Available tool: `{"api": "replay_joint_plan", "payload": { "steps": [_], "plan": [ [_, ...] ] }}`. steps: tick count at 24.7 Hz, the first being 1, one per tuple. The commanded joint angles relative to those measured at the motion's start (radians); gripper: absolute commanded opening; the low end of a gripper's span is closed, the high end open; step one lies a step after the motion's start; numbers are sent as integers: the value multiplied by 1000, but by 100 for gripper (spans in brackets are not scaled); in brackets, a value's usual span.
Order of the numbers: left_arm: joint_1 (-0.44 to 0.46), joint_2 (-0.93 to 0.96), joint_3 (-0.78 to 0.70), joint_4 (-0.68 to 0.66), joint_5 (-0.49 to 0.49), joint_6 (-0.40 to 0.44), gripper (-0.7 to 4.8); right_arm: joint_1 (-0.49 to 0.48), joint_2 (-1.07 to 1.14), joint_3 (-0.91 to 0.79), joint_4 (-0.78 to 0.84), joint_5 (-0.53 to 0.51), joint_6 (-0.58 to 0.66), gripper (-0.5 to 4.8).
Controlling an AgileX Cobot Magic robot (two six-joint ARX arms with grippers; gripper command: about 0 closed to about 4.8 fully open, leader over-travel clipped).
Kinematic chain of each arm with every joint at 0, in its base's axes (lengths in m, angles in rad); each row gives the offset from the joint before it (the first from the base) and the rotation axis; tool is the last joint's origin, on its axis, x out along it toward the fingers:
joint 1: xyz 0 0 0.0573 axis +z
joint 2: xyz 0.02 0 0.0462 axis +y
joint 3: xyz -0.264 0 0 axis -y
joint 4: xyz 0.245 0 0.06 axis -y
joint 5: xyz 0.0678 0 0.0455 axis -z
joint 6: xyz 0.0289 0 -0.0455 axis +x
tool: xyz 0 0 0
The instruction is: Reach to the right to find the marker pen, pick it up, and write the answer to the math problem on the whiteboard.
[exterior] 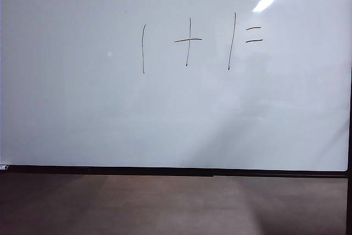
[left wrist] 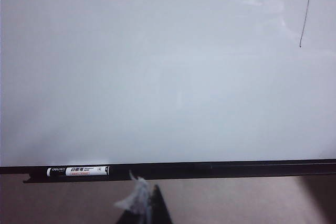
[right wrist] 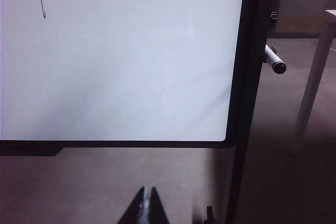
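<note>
The whiteboard (exterior: 82, 108) lies bare right of the math problem (exterior: 198, 42), open for a hand. Past its right edge the black frame post (right wrist: 247, 77) stands in the way (a marker pen (right wrist: 274, 60) juts out behind it), with a table leg (right wrist: 314, 77) further out. The right gripper (right wrist: 146, 208), closed, and the left gripper (left wrist: 144, 205) sit below the bottom edge.

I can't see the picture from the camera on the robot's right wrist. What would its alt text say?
The whiteboard's lower right corner fills the view, blank but for one thin stroke, with a marker pen poking out just past its black frame. The right hand is shut, low in front of the brown surface.
</note>
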Motion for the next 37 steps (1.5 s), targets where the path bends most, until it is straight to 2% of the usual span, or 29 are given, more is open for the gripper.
{"api": "replay_joint_plan", "payload": {
  "steps": [1,9,12,15,18,23,26,28,31,34,37],
  "plan": [
    [0,0,1,11,0,1,-4,0,0,-5,17,1,0,-6],
    [-1,0,11,33,11,1,-5,0,0,-5,17,1,0,-6],
    [-2,20,130,15,91,1,-4,1,0,-5,17,0,1,-6],
    [-22,188,293,-10,191,1,-4,1,0,-5,17,0,10,-6],
    [-137,510,498,2,237,1,-4,1,0,-5,17,0,10,-6],
    [-395,1042,896,176,235,1,-4,1,1,-5,17,1,9,-6],
    [-520,1278,1100,180,212,1,-4,0,0,-5,17,4,9,-6],
    [-598,1390,1168,181,210,1,-4,0,0,-5,17,6,10,-5],
    [-715,1513,1210,183,220,1,-4,0,0,-5,16,48,91,-2],
    [-819,1590,1211,188,254,1,-4,0,0,-5,18,175,153,0],
    [-879,1614,1211,177,254,1,-4,0,0,-4,18,273,159,0]
  ]
}}
